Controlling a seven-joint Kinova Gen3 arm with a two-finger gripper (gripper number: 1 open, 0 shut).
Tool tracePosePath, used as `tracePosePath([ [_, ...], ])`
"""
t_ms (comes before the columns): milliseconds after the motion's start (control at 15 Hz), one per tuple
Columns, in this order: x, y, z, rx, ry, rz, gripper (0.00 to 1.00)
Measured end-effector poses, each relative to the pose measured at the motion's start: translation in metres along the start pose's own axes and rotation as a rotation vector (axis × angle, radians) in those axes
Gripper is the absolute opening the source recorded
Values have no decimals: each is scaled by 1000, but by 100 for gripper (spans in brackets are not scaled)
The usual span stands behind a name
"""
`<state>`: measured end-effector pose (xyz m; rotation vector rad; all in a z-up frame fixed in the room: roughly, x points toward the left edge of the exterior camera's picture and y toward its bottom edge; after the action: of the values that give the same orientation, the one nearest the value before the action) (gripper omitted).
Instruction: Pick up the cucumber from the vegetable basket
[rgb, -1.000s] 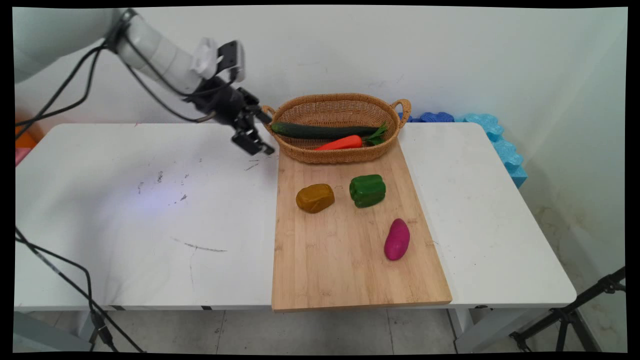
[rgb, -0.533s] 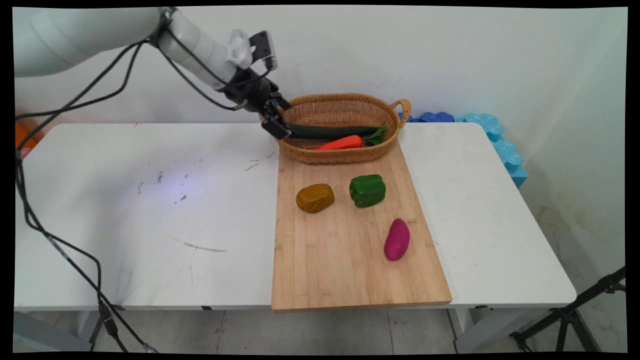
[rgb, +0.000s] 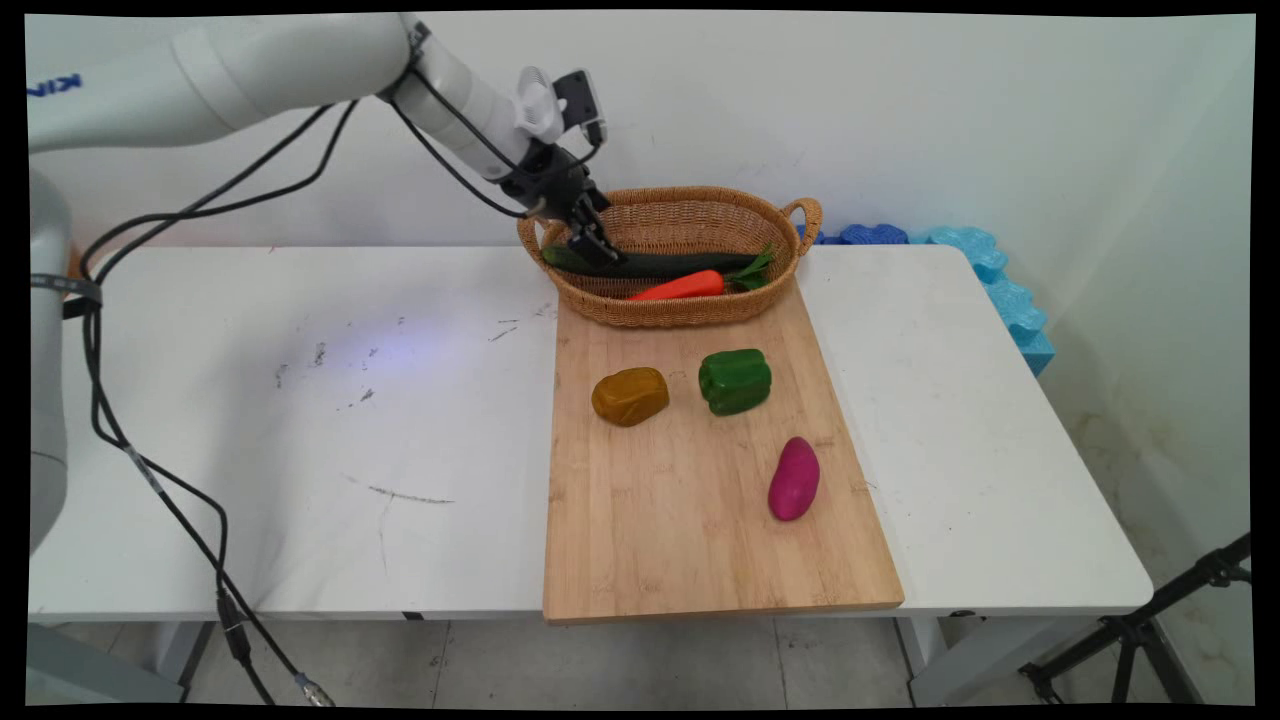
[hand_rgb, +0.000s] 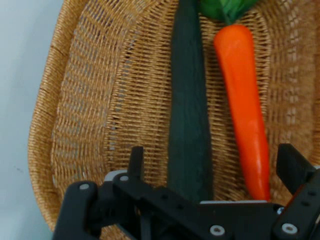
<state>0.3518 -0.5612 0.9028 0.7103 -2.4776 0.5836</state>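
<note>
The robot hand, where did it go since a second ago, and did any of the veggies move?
The gripper swung from over the bare table, left of the basket, to the right, into the basket's left end. Now it hangs open over the cucumber, one finger on each side, with the carrot beside it. It grabbed nothing. The vegetables on the cutting board stayed put.
</note>
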Motion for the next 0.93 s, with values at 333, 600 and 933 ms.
tracePosePath([
  [333,4,-2,23,11,-26,1,100],
  [600,5,-3,40,17,-45,3,100],
  [933,6,-6,56,25,-64,10,100],
])
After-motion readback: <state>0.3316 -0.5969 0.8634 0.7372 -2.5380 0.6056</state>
